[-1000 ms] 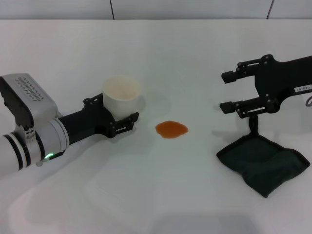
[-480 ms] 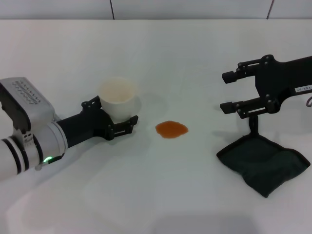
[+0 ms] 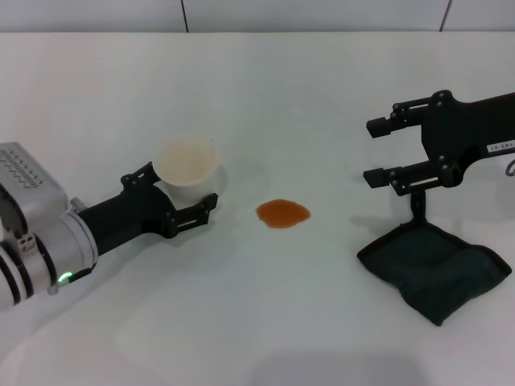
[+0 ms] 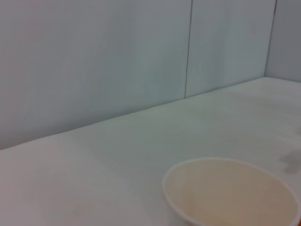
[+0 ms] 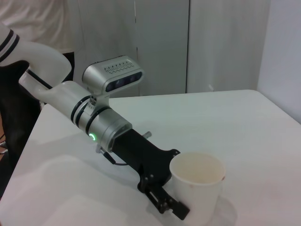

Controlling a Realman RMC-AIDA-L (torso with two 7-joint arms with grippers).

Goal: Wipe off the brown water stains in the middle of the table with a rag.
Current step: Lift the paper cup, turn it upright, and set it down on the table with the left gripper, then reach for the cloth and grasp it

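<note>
The brown water stain (image 3: 282, 213) is a small glossy orange-brown oval in the middle of the white table (image 3: 282, 88). The dark green-black rag (image 3: 434, 269) lies crumpled at the right, and a thin strip at its corner rises toward my right arm. My right gripper (image 3: 372, 151) hovers above and just left of the rag, open, right of the stain. My left gripper (image 3: 179, 193) is open around a white paper cup (image 3: 187, 163), left of the stain. The cup also shows in the left wrist view (image 4: 230, 193) and the right wrist view (image 5: 196, 181).
A wall with panel seams (image 3: 183, 14) runs behind the table's far edge. In the right wrist view my left arm (image 5: 94, 122) reaches in over the table, and a person stands behind it beyond the table's left end.
My left gripper has drawn the paper cup left and toward the table's front, farther from the stain, tilting it slightly. The right gripper and rag have not moved.
</note>
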